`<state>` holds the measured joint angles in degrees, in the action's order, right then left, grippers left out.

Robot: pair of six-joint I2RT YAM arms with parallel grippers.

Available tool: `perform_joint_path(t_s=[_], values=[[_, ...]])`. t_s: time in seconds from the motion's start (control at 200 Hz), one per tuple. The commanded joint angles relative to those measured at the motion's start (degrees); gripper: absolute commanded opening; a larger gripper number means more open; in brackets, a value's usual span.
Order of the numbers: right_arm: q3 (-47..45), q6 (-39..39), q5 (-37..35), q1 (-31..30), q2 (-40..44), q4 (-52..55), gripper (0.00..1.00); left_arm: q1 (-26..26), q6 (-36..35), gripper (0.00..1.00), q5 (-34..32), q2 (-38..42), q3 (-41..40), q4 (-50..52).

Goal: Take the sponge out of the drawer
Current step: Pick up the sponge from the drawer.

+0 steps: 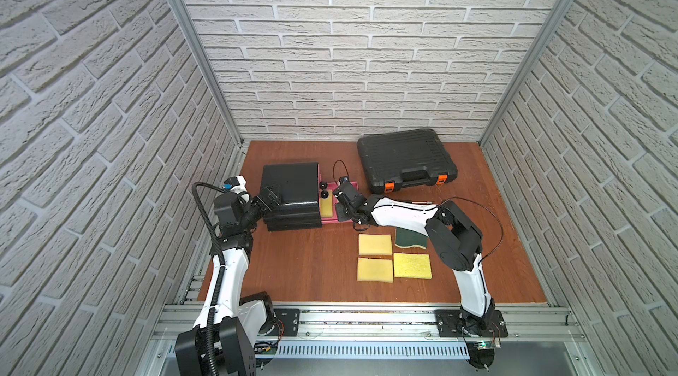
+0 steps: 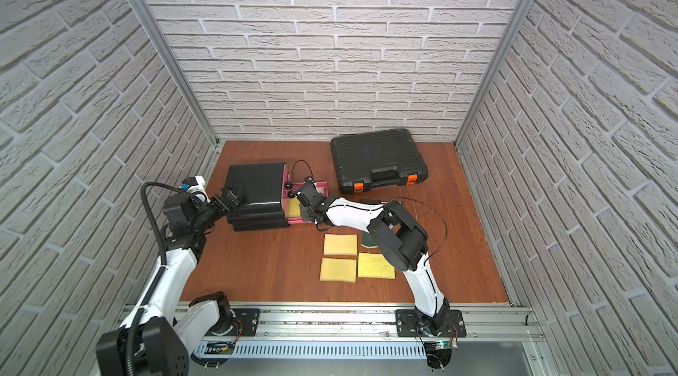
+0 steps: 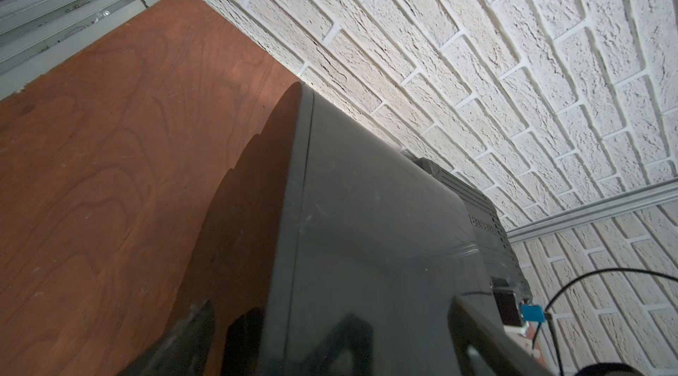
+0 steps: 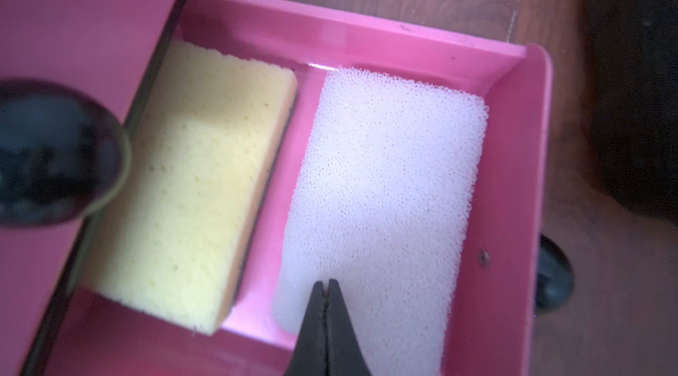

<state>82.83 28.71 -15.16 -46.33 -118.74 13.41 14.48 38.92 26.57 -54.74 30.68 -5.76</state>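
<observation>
I see a reddish-brown wooden tabletop (image 1: 301,275) carrying a black plastic drawer cabinet (image 1: 290,187) on the left and a black ribbed tool case with orange latches (image 1: 403,157) at the back. Nearer me lie three flat yellow rectangular sponges (image 1: 375,244) (image 1: 375,270) (image 1: 412,265) and a dark green scouring pad (image 1: 409,239), clustered together.

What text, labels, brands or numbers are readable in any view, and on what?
No text is legible.
Tool case: a short raised word along its edge, too blurred to read.
Drawer unit: no markings visible.
</observation>
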Motion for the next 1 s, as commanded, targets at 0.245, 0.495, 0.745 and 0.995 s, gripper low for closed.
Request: perform_joint_path(t_s=[0.245, 0.495, 0.745, 0.995], values=[[-6.3, -3.5, 4.2, -0.1, 11.8, -8.2, 0.03, 0.2, 3.2, 0.98, 3.9, 2.1, -2.0, -6.1], [-9.5, -9.3, 9.7, -0.2, 18.2, -9.6, 0.03, -4.3, 8.4, 0.98, 5.6, 9.4, -2.0, -8.3], [-13.4, -12.4, 8.0, -0.1, 25.1, -6.8, 0.03, -14.3, 5.4, 0.98, 2.5, 16.6, 4.7, 1.7], [-16.7, -15.4, 6.4, -0.1, 32.1, -4.2, 0.03, -15.8, 6.2, 0.98, 3.2, 17.3, 9.7, 8.4]])
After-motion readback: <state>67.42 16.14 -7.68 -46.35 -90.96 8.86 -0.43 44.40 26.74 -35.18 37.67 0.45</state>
